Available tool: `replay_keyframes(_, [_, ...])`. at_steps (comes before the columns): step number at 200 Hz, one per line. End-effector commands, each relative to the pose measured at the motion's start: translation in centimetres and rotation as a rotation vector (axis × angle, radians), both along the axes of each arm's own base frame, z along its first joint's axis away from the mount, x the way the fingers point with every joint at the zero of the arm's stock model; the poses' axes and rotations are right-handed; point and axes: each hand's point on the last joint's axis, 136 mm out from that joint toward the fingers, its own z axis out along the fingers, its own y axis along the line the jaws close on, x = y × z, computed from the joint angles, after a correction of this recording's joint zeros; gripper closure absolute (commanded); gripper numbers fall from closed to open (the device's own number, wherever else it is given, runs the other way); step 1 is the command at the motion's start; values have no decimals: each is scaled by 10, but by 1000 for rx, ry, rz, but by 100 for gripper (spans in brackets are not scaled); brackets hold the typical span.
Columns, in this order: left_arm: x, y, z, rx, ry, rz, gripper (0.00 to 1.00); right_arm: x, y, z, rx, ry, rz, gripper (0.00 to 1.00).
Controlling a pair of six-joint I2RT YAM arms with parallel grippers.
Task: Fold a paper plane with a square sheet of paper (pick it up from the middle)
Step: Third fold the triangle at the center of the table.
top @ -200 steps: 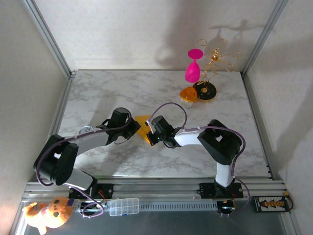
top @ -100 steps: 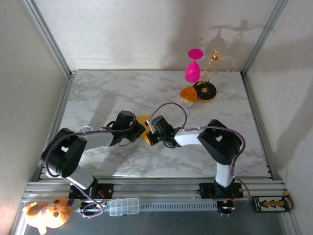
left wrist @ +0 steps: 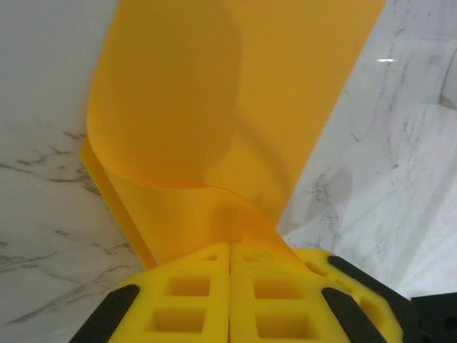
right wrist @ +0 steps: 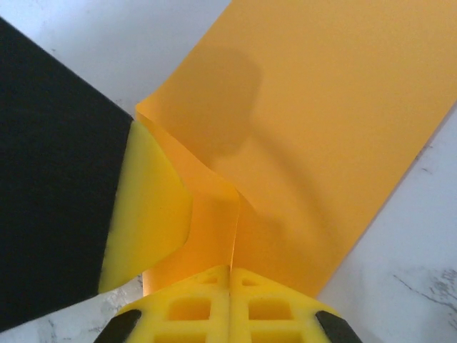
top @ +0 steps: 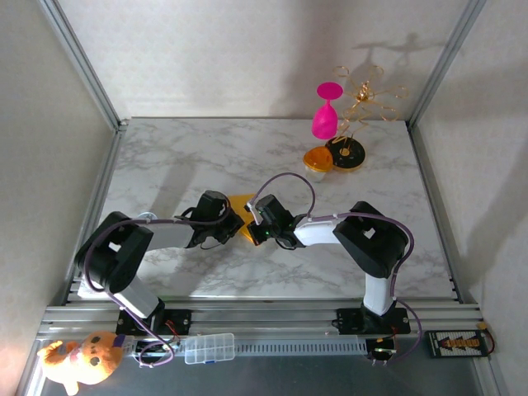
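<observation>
While left fingers (left wrist: 139, 311) and right fingers (right wrist: 282, 304) pinch it, orange sheet of paper (left wrist: 235, 93) curled, creased

Clamped tight at left end effector (left wrist: 229, 246) and right end effector (right wrist: 230, 270) alike. Facing each other, tips close, forearms low.

1. Surface (top: 206, 157): white marble pattern, grey veins;
2. Centre: yellow-orange sheet of paper (top: 242, 203), one edge curled up off it;
3. Far right: pink goblet (top: 326, 115), gold wire stand (top: 367, 95), orange-and-black disc (top: 346, 153), grouped close.
</observation>
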Motion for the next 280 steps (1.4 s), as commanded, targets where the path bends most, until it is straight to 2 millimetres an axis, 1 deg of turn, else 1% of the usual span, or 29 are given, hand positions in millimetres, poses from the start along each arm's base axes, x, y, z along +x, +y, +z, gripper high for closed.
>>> replay_keyframes(1, [-3,4,-10,23,12,19,94,-7,-15,-26,-76,73,-22,100])
replay_keyframes(50, [-8,11,-17,35,25,34,94,-7,-14,-26,-70,76,-25,100])
replay_keyframes(116, [-11,14,-27,57,51,27,94,-8,-14,-26,-68,81,-28,100])
replay_keyframes(132, [-12,15,-30,64,63,29,94,-7,-13,-23,-60,77,-30,100])
replay_keyframes(143, [-13,16,-31,72,70,29,95,-6,-12,-21,-56,75,-31,98])
replay_keyframes(155, [-15,19,-34,87,86,30,95,-3,-10,-13,-42,69,-43,95])
replay_keyframes(175, [-19,24,-40,122,112,33,96,11,-7,8,-2,82,-108,85])
replay_keyframes(195, [-22,28,-43,151,129,37,96,22,-13,30,53,94,-177,73])
replay_keyframes(208, [-22,29,-44,157,134,37,96,25,-18,45,97,91,-202,68])
replay_keyframes(225, [-22,28,-45,163,139,32,96,23,-23,57,127,104,-210,64])
replay_keyframes(243, [-21,27,-45,164,142,28,96,15,-23,62,134,134,-179,65])
replay_keyframes(250, [-21,27,-45,167,143,27,96,10,-22,62,138,154,-156,67])
replay_keyframes(280, [-19,26,-43,172,138,22,96,-17,-11,55,168,273,-43,82])
